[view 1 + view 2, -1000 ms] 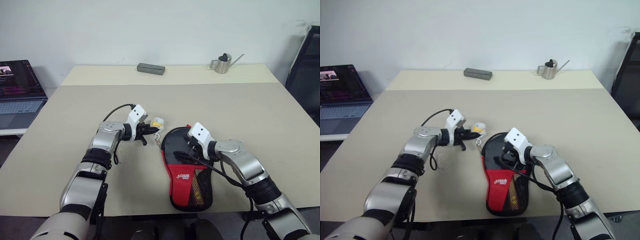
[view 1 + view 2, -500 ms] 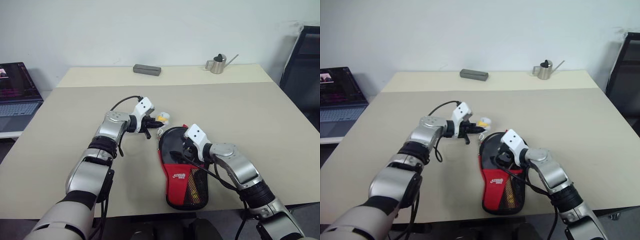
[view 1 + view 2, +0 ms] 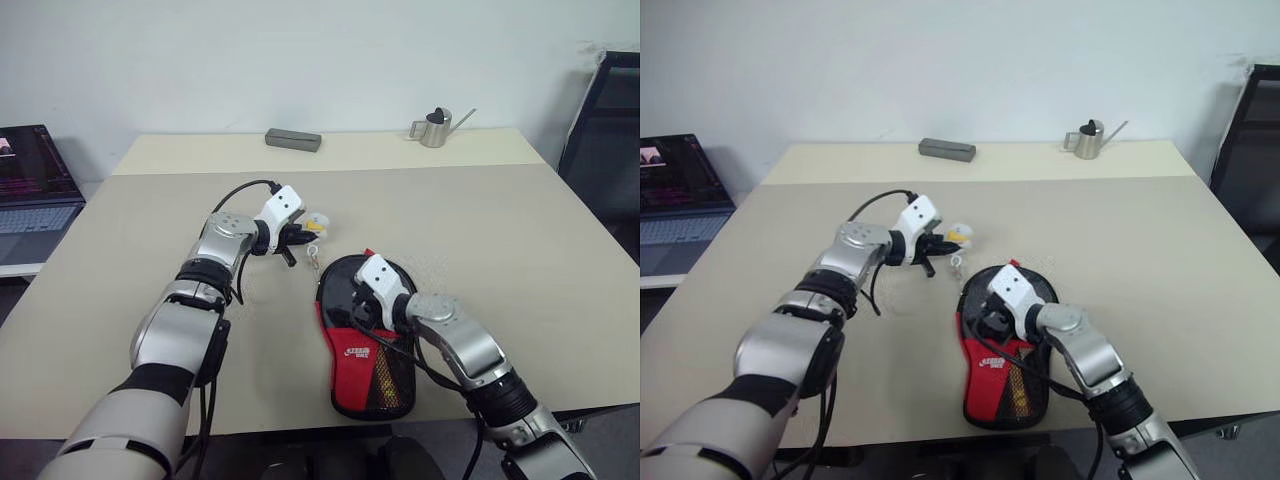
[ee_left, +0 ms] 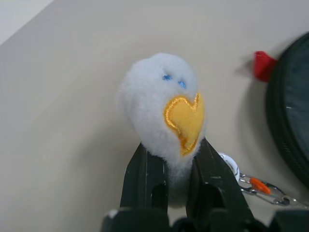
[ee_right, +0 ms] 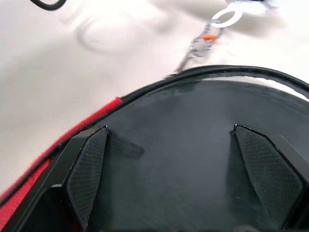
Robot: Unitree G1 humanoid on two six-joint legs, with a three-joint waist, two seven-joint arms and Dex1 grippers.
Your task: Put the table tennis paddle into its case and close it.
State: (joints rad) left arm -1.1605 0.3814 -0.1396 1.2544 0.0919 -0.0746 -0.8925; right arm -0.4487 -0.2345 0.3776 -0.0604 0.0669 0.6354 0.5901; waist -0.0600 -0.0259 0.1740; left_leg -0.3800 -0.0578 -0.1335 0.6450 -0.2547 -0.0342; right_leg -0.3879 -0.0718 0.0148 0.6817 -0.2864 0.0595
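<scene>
Left gripper (image 4: 178, 188) clamps the duck charm (image 4: 164, 108) just beyond the case (image 3: 365, 340); right gripper (image 5: 186, 169) spread wide over the case.

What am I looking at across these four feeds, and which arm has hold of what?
A two-armed humanoid stands at a table. The two wide pictures come from its head; the close-ups come from a camera on each wrist. The left gripper is shut on the duck charm, which hangs by a chain from the zipper of the case. The right gripper, jaws wide open, presses down on the case's round end. The case lies flat, paddle-shaped, black and red. At the far edge sit a grey bar and a metal watering can; a laptop stands left.
</scene>
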